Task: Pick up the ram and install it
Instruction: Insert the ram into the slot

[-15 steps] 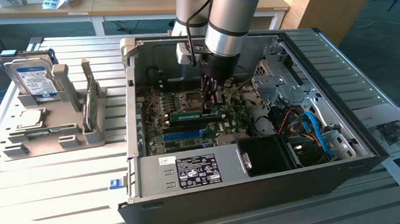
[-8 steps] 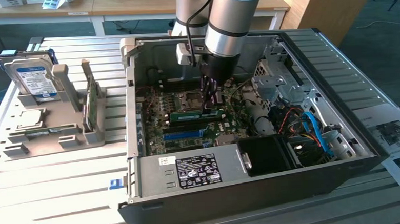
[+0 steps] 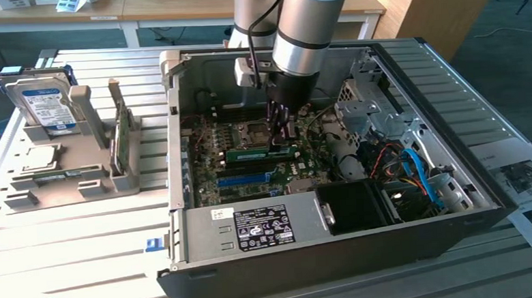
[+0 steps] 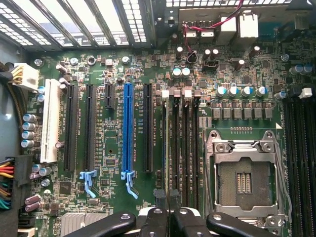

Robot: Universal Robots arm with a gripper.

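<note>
inside open black computer case (image 3: 344, 254) | gripper (image 3: 284, 140) clamped shut on long thin green ram stick (image 3: 258, 151), low over black memory slots (image 4: 183, 148) | best: keep it upright, slot-aligned, press straight, evenly

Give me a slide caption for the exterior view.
Robot arm reaches into an open computer case, its shut gripper at a green memory stick over the motherboard.
</note>
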